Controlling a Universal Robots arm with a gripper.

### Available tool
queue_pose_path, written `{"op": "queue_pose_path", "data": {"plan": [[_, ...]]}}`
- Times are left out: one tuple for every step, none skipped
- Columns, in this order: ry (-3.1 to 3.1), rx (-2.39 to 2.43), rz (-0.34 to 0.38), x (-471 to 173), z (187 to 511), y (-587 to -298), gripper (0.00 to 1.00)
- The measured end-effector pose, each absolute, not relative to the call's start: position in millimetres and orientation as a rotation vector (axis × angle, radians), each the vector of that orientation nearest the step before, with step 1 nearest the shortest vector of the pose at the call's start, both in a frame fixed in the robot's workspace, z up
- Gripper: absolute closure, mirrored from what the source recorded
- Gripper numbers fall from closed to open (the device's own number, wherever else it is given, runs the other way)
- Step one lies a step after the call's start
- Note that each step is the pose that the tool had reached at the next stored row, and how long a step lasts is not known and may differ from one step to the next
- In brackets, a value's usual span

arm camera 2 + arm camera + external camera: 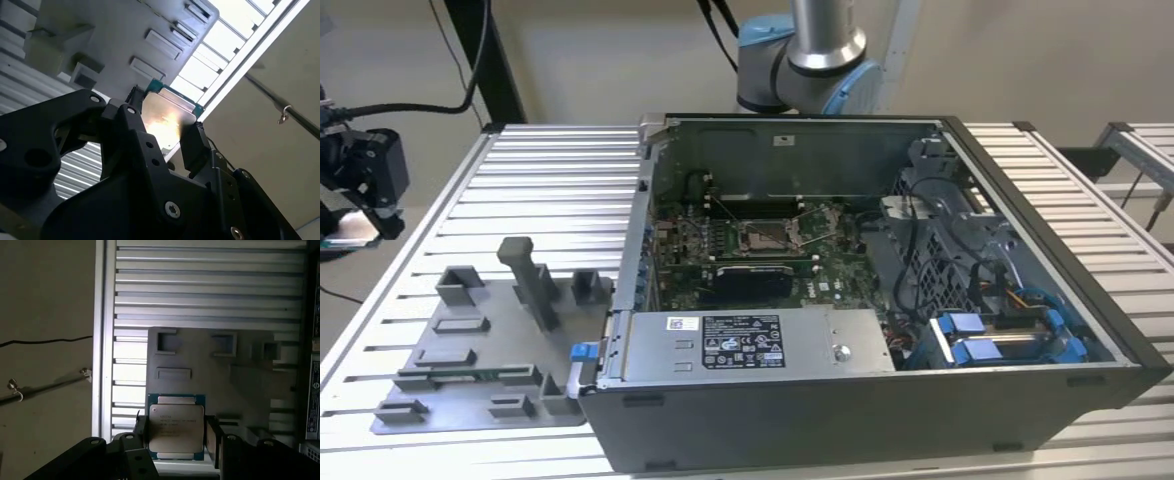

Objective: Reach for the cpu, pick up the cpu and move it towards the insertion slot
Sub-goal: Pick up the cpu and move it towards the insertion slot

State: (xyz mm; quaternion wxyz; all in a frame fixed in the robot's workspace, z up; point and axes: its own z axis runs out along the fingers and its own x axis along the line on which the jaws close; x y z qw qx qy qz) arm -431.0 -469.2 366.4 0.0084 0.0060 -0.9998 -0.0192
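Open computer case [854, 410] stands on slatted tabletop [547, 170]. Grey fixture plate [460, 400] with upright blocks [530, 280] lies just beside case, on the exterior view's left.

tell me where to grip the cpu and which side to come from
Take the cpu by two opposite thin edges, coming square-on to its flat face. It is a thin flat square, so the edges look like the only purchase. In the first wrist view the gripper holds it that way, fingers on opposite edges.
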Motion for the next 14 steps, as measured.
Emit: {"op": "queue_pose_path", "data": {"plan": [[-3.124, 0.019, -0.060, -431, 369, -469, 1.00], [-3.124, 0.019, -0.060, -431, 372, -469, 1.00], [-3.124, 0.019, -0.060, -431, 374, -469, 1.00], [-3.124, 0.019, -0.060, -431, 376, -469, 1.00], [-3.124, 0.019, -0.060, -431, 379, -469, 1.00], [-3.124, 0.019, -0.060, -431, 381, -469, 1.00], [-3.124, 0.019, -0.060, -431, 383, -469, 1.00], [-3.124, 0.019, -0.060, -431, 386, -469, 1.00], [-3.124, 0.019, -0.060, -431, 388, -469, 1.00], [-3.124, 0.019, -0.060, -431, 391, -469, 1.00], [-3.124, 0.019, -0.060, -431, 393, -469, 1.00], [-3.124, 0.019, -0.060, -431, 395, -469, 1.00], [-3.124, 0.019, -0.060, -431, 398, -469, 1.00], [-3.124, 0.019, -0.060, -431, 400, -469, 1.00]]}}
